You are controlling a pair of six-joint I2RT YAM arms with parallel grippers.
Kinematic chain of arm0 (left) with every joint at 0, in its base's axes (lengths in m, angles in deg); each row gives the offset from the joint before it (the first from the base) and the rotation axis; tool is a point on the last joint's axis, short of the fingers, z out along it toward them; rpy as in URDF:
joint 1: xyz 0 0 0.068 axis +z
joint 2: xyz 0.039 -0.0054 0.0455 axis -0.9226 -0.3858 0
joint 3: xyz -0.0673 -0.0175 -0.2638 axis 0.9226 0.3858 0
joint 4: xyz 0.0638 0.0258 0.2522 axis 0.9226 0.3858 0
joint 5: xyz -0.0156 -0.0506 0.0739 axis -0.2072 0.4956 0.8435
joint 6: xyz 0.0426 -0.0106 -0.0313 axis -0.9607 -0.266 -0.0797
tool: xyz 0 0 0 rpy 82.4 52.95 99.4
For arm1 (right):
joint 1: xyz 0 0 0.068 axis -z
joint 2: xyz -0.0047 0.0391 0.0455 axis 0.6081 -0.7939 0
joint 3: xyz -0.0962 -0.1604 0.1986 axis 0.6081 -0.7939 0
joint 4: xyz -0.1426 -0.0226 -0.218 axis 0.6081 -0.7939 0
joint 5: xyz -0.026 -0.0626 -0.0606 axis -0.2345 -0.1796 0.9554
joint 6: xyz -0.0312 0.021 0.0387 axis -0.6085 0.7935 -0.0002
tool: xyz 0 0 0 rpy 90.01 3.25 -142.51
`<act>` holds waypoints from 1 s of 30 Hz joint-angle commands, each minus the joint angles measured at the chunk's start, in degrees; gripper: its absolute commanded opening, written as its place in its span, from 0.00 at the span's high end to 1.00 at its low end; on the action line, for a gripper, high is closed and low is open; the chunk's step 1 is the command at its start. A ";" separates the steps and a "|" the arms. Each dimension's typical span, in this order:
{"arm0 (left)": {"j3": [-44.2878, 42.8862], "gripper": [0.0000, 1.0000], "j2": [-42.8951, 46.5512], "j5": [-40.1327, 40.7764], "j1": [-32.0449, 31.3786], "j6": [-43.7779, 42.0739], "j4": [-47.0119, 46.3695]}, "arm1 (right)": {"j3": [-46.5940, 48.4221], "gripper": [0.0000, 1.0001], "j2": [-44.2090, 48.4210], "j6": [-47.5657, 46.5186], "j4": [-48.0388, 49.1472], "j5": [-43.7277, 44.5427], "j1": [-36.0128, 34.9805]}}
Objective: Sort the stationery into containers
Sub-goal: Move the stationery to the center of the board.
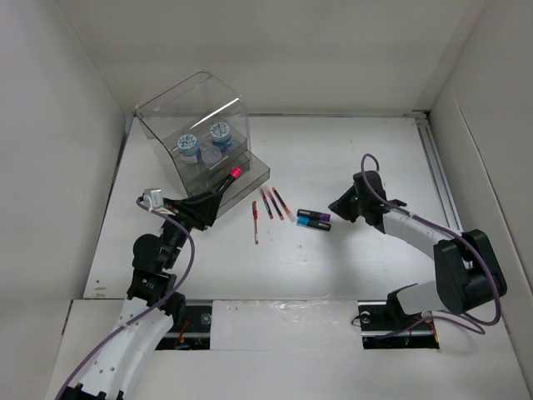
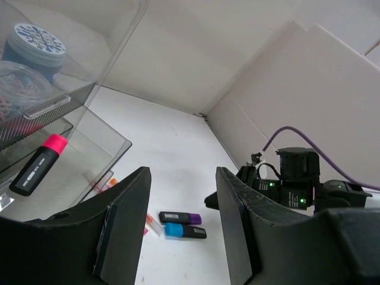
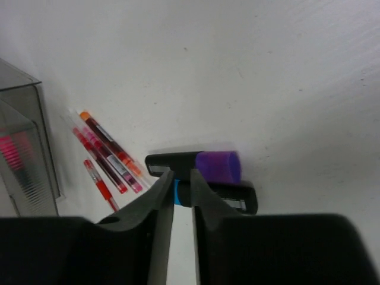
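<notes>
Clear acrylic box point(image 1: 166, 108) with a curved lid stands at the far left of the white table point(image 1: 358, 150), with its shallow transparent drawers point(image 1: 254, 171) at the base facing the arms. Left gripper point(image 2: 182, 178) is positioned just in front of these drawers; its jaws are released, spread wide, with nothing between them. Right gripper point(image 3: 180, 173) is positioned at mid-table to the right of two markers; its jaws stand close together with only a narrow gap, the tips short of the blue-capped marker point(image 2: 184, 231), and they do not pinch it. Inside the box, two round tubs with blue-white patterned lids point(image 1: 188, 144) point(image 1: 220, 131) sit side by side, and a third tub point(image 2: 15, 89) in front of them shows coloured clips. Pink-capped marker point(image 2: 37, 167) lies tilted on the transparent base section, beside the left finger and outside the jaws. Purple-capped marker point(image 3: 217, 166) lies on the table, touching the blue-capped marker along its length. Three thin red pens point(image 1: 275, 204) lie close together on the table between the box and the markers; a fourth red pen point(image 1: 255, 222) lies just to their left, apart from them.
</notes>
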 commanded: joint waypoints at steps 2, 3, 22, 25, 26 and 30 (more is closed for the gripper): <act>0.26 0.55 -0.50 -1.47 -0.28 -0.01 -3.93 | -4.02 0.85 2.06 4.89 5.22 -0.41 2.71; 0.26 0.55 -0.50 -1.47 -0.28 -0.01 -3.94 | -5.34 0.89 3.12 5.59 5.22 -0.41 2.72; 0.26 0.55 -0.50 -1.47 -0.28 -0.01 -3.41 | -6.05 1.00 -3.11 10.61 5.93 0.20 -1.58; 0.26 0.55 -0.50 -1.47 -0.28 -0.01 -3.41 | -7.10 1.00 -3.11 11.66 5.93 0.21 -3.34; 0.26 0.55 0.02 -1.47 -0.28 -0.01 -3.41 | -7.11 1.00 -3.11 11.66 5.93 0.21 -3.87; 0.26 0.55 0.03 -1.47 -0.28 -0.01 -3.41 | -10.09 1.00 -0.31 12.98 5.93 0.21 -7.11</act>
